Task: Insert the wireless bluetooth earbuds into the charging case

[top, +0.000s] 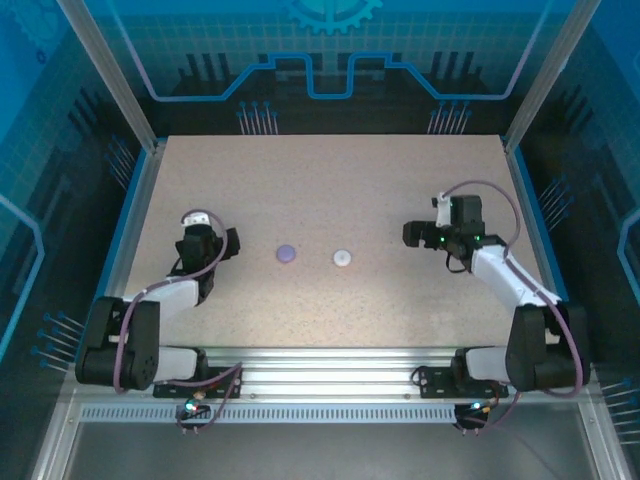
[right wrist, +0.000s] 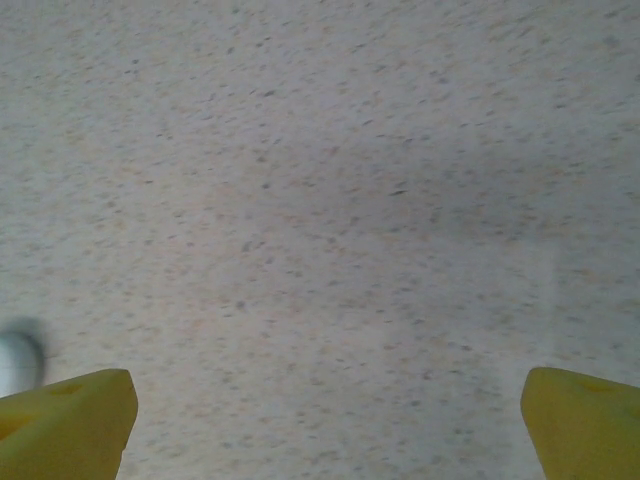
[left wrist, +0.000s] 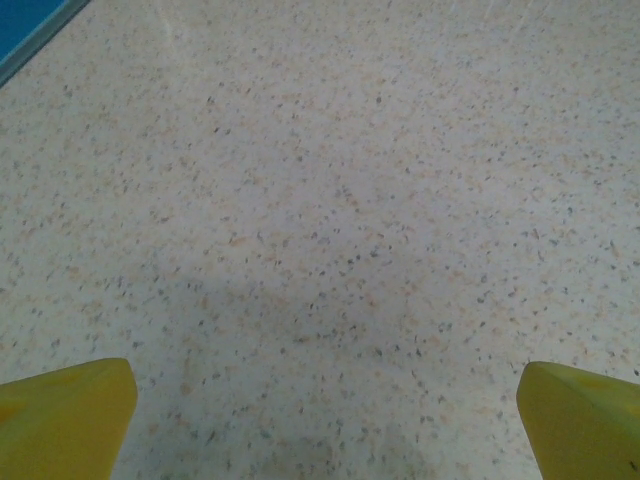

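Note:
Two small round disc cases lie mid-table: a pale purple case (top: 286, 253) and, just right of it, a white case (top: 342, 258). Both look closed from above. The tiny stemmed earbuds are out of view. My left gripper (top: 232, 245) is held above the table, left of the purple case and apart from it. In the left wrist view its yellow fingers (left wrist: 70, 415) stand wide apart over bare tabletop, gripper (left wrist: 325, 420) open and empty. My right gripper (top: 410, 235) sits right of the white case, also open (right wrist: 325, 420), with a blurred whitish shape (right wrist: 15, 360) at the frame's left edge.
The speckled beige tabletop (top: 330, 190) is bounded by blue side rails and aluminium posts (top: 110, 70). A metal rail (top: 330, 365) runs along the near edge between the arm bases.

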You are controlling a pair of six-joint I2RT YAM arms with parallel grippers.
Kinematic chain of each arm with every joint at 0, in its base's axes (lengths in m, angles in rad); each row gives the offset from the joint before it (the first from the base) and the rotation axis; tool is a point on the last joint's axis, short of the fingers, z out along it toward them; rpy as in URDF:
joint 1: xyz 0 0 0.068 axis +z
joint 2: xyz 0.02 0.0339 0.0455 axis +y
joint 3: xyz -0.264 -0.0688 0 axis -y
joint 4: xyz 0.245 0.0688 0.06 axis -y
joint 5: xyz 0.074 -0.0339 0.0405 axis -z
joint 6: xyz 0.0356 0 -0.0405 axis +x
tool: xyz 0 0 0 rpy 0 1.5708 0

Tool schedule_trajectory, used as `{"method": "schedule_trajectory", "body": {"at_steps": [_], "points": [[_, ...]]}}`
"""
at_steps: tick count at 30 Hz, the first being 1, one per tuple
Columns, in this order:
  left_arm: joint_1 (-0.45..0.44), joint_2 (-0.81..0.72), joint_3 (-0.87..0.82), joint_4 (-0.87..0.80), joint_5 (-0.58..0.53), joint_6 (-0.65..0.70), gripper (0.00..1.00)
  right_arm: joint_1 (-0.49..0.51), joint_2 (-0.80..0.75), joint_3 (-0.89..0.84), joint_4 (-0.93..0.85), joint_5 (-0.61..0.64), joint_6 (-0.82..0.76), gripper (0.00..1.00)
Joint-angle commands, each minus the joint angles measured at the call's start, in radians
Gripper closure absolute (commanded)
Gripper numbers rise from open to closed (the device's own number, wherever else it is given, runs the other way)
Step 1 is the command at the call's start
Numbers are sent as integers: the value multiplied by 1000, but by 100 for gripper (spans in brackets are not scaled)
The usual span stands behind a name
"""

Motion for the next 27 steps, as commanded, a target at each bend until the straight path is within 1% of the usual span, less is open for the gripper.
{"method": "schedule_trajectory", "body": {"at_steps": [1,2,3,4,5,7,9,10,11,15,17,18,19,20,21,22,23,24,27], "points": [[7,57,-26,325,9,73,1,-22,-60,-92,252,97,-68,0],[5,87,-39,381,35,87,1,-27,-68,-121,299,102,-76,0],[-5,131,-71,475,50,104,1,-30,-72,-150,348,104,-85,0],[-20,185,-101,588,54,124,1,-32,-72,-170,388,106,-93,0],[-44,261,-122,743,19,172,1,-33,-69,-191,421,109,-101,0],[-64,194,-94,576,-7,156,1,-35,-53,-222,524,110,-112,0],[-48,224,-27,498,2,152,1,-35,-26,-255,620,107,-120,0],[-30,207,-23,457,33,130,1,-33,-11,-269,669,103,-122,0],[-9,208,-23,461,52,112,1,-33,9,-285,726,102,-125,0],[-6,208,-28,469,63,114,1,-24,101,-314,865,98,-154,0],[-7,209,-28,472,63,115,1,-5,181,-351,995,97,-180,0],[-7,209,-26,467,64,116,1,12,233,-359,1079,117,-194,0],[-6,209,-25,466,65,117,1,22,222,-326,1006,134,-203,0],[-7,209,-25,466,66,118,1,23,218,-280,895,129,-199,0],[-7,209,-25,466,69,120,1,-1,226,-290,935,98,-183,0],[-7,209,-24,465,71,120,1,-6,216,-280,891,87,-178,0],[-8,209,-24,463,72,121,1,-1,224,-287,922,95,-181,0],[-7,209,-24,463,72,121,1,-3,218,-280,898,94,-178,0],[-7,209,-23,465,72,121,1,-3,221,-284,910,93,-179,0]]}}
